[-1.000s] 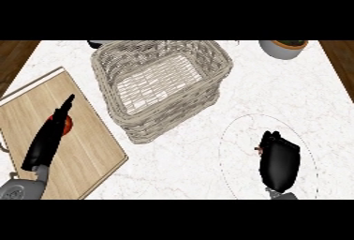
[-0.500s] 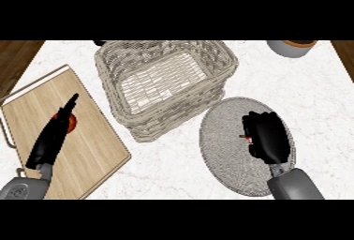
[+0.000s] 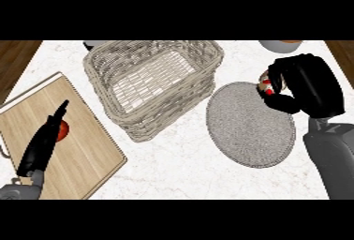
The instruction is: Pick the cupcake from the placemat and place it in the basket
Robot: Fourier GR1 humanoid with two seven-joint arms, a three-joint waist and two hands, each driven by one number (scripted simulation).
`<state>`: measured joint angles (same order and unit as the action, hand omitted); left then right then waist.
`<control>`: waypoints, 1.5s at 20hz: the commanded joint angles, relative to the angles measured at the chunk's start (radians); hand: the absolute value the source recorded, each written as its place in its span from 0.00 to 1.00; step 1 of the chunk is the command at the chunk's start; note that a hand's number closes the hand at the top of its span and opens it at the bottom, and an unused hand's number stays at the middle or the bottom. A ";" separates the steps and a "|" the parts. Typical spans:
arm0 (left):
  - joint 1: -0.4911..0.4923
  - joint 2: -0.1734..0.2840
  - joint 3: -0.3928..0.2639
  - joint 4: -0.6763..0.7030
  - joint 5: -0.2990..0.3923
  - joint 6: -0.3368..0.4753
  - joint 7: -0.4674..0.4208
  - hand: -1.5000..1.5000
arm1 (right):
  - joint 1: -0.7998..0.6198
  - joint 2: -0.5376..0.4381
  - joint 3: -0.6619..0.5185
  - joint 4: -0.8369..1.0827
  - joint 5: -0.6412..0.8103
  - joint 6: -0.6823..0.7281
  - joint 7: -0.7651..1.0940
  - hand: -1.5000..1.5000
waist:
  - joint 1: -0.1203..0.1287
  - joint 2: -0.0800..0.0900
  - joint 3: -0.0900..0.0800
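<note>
My right hand [image 3: 309,86] hovers over the far right edge of the round grey placemat [image 3: 249,124], fingers and thumb curled round the cupcake [image 3: 266,87]. Only a sliver of the cupcake shows, pale with red bits, beside the thumb. The wicker basket [image 3: 205,70] stands to the left of that hand, its inside showing nothing in it. My left hand [image 3: 43,143] lies with straight fingers on the wooden cutting board [image 3: 83,154] at the left, holding nothing.
A red object [image 3: 63,129] sits on the cutting board, partly hidden by my left hand. A bowl [image 3: 280,45] stands at the counter's far right edge. Dark floor shows beyond the counter at the top corners.
My right hand has lifted off the placemat with the cupcake and risen toward the far right. The placemat now lies bare. The view has shifted; my left hand stays put.
</note>
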<state>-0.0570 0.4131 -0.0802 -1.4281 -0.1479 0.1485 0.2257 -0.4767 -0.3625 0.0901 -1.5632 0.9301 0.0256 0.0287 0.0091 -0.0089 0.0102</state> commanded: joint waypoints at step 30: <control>0.014 -0.090 0.012 0.040 -0.064 -0.037 0.051 0.50 | -0.602 0.248 -0.018 0.102 -0.371 0.438 0.444 1.00 | 0.000 0.011 -0.011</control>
<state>-0.0563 0.3715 -0.0381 -1.4404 -0.1998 0.1097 0.2473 -1.0634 -0.1468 0.0428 -1.5248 0.5351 0.4806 0.4742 0.0121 -0.0050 0.0097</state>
